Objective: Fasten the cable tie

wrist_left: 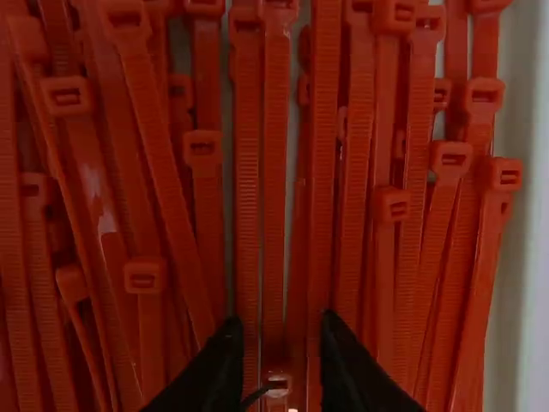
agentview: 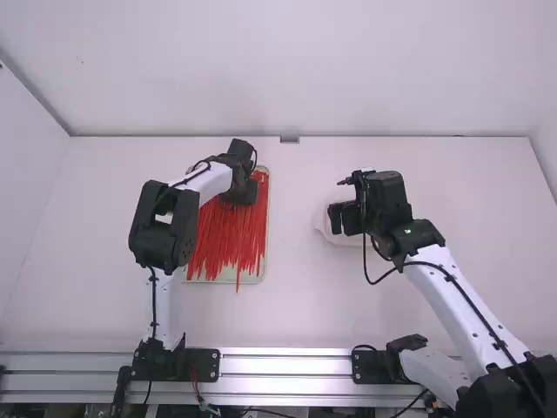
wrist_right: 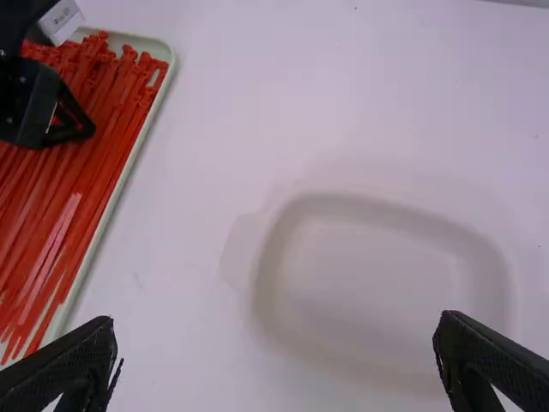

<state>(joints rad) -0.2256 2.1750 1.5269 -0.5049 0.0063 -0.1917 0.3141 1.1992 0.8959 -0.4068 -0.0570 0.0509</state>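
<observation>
- The red cable ties (agentview: 226, 239) lie in a pile on a flat tray (agentview: 265, 235) on the counter (agentview: 418, 174), on the left arm's side.
- The ties lie long-ways on the tray. Their square heads are mostly at the far end and their thin tails point back toward the arm bases.
- The left hand (agentview: 242, 185) is right over the far end of the pile, very low.
- In the left wrist view, the left hand (wrist_left: 279, 373) has its two fingers a little apart. One tie (wrist_left: 274, 172) runs straight between them, in line with the gap. The fingers sit on each side of it, but I think they are not squeezing it yet.
- So the next move likely needs only a small pinch and a lift.
- The right hand (agentview: 346, 216) is well apart from the ties. It hangs over a white dish (wrist_right: 377, 283), and in its own view the right hand (wrist_right: 274, 322) is wide open and holds nothing.
- The left hand is much nearer to the ties.
</observation>
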